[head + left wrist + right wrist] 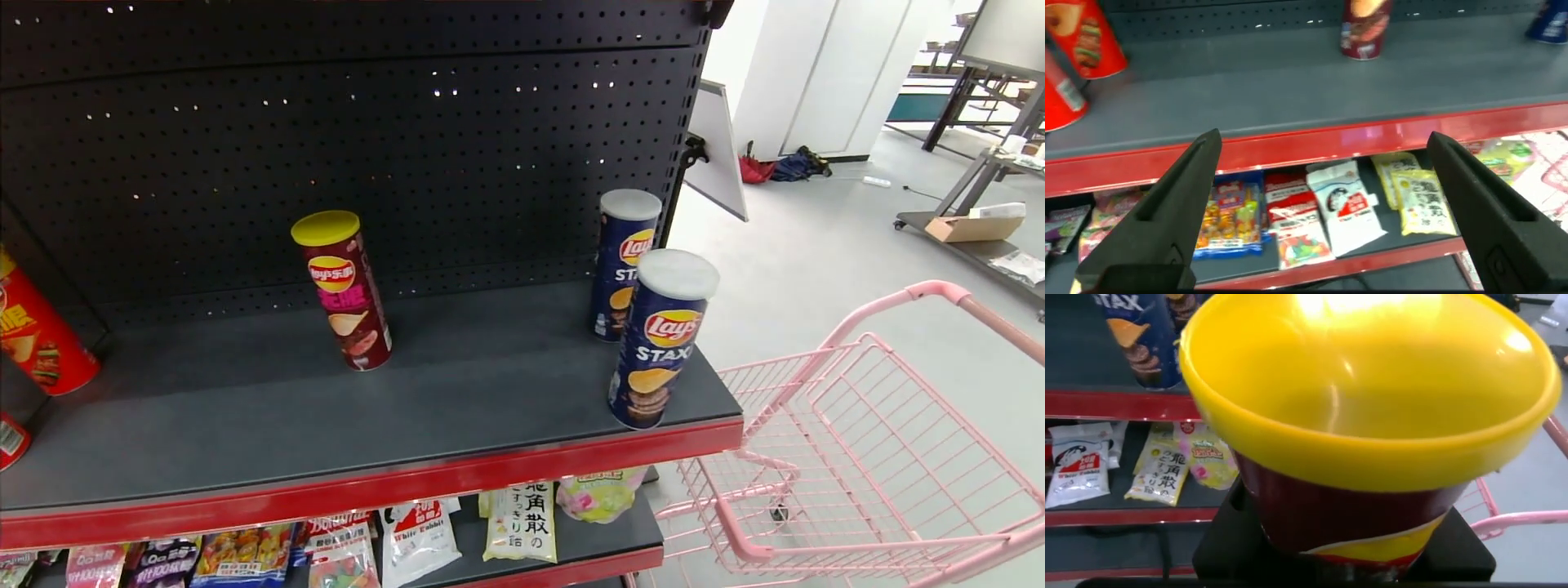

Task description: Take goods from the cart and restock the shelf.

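Head view takes in the grey shelf point(408, 392) with its red front edge. Two red cans point(37, 335) stand at its left end, printed with yellow panels and pictured crisps.

The left pincer point(1323, 143) hangs just in front of that red edge with its fingers point(1184, 196) spread wide apart and nothing between them. Beyond it, farther back on the shelf, a maroon can point(343, 290) with a yellow lid stands upright. It bears a round red-and-yellow logo, a pink band and a crisp picture. Below the left pincer's level, snack bags point(1343, 208) lie in a row on the lower shelf, among them a white one and a pale yellow one with dark characters.

Two dark-blue cans point(661, 339) with grey lids and the same round logo stand at the shelf's right end, one behind the other, the nearer at the front edge.

The right pincer point(1347, 563) is clamped on a held can point(1372, 400), yellow-lidded and dark red. It is off the shelf, just in front of the nearer blue can, with the pink wire cart point(857, 457) beside it.
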You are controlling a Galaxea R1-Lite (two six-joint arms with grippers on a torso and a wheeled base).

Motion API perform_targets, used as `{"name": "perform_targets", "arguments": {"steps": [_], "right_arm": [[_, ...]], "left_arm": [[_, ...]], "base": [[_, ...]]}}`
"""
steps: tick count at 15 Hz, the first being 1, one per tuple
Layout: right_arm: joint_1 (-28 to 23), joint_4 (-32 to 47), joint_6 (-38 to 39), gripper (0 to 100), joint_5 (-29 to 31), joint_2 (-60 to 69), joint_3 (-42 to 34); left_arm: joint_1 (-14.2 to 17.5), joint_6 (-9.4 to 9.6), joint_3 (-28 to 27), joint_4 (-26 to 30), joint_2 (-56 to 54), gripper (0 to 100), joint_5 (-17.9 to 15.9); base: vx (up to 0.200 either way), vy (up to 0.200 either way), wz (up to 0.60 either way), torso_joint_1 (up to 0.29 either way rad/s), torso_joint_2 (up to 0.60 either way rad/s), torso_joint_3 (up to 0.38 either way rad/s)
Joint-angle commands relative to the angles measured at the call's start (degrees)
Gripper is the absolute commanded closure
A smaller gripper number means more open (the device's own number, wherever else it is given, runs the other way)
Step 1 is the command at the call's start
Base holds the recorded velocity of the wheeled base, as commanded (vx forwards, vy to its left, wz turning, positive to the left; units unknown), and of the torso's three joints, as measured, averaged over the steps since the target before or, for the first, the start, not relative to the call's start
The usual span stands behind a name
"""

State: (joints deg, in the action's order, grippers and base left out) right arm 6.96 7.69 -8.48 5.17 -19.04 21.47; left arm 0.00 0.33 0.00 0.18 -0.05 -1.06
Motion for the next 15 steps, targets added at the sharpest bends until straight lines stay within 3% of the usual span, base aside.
{"name": "perform_targets", "arguments": {"steps": [1, 15], "right_arm": [[0.1, 0.0, 0.0, 100, 0.0, 0.5, -0.3], [0.0, 0.1, 0.0, 100, 0.1, 0.5, -0.9]], "left_arm": [[0.0, 0.02, 0.0, -0.1, 0.0, 0, 0.0], [0.0, 0.02, 0.0, -0.1, 0.0, 0, 0.0]], "base": [[0.0, 0.2, 0.0, 0.002, 0.01, -0.002], [0.0, 0.2, 0.0, 0.002, 0.0, 0.001]]}}
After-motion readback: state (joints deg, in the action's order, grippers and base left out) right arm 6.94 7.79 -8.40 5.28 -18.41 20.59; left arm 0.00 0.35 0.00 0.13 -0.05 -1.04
